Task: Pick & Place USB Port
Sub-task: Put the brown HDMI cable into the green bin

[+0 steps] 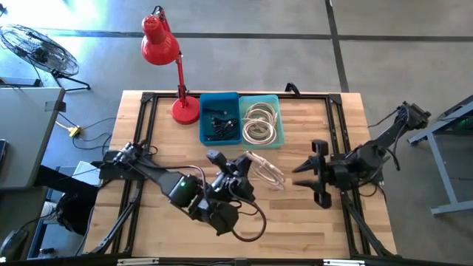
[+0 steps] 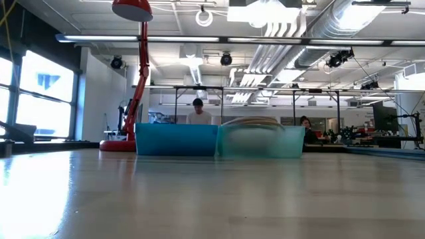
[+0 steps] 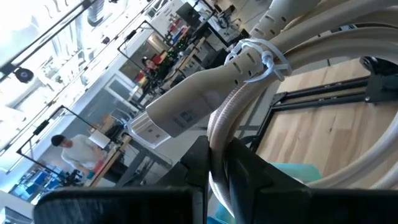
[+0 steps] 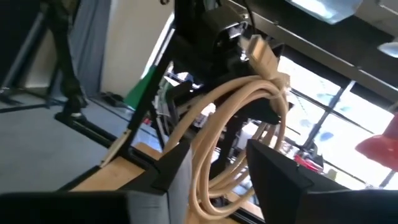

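A coiled beige USB cable (image 1: 267,172) hangs in the air over the middle of the table. It is bound with a zip tie (image 3: 261,56), and its pale plug (image 3: 180,115) sticks out of the coil. My left gripper (image 1: 247,164) is shut on the coil. My right gripper (image 1: 299,177) is open and points toward the table's left side, just right of the coil. In the right wrist view its fingers (image 4: 174,168) stand on either side of the coil's lower loops (image 4: 230,155). Neither gripper shows in the low view. My left gripper (image 3: 214,155) pinches a few strands of the coil (image 3: 217,134) between its two fingers, close to the plug. The coil is lifted clear of the table. In the right wrist view it hangs below the left gripper (image 4: 211,37). My right gripper: its fingers do not touch the coil.
A blue bin (image 1: 219,118) of dark cables and a teal bin (image 1: 260,122) of beige coils stand side by side at the table's far edge. A red desk lamp (image 1: 166,59) stands left of them. Bare wood (image 1: 295,222) lies near the front edge. People sit in the room beyond (image 2: 198,113).
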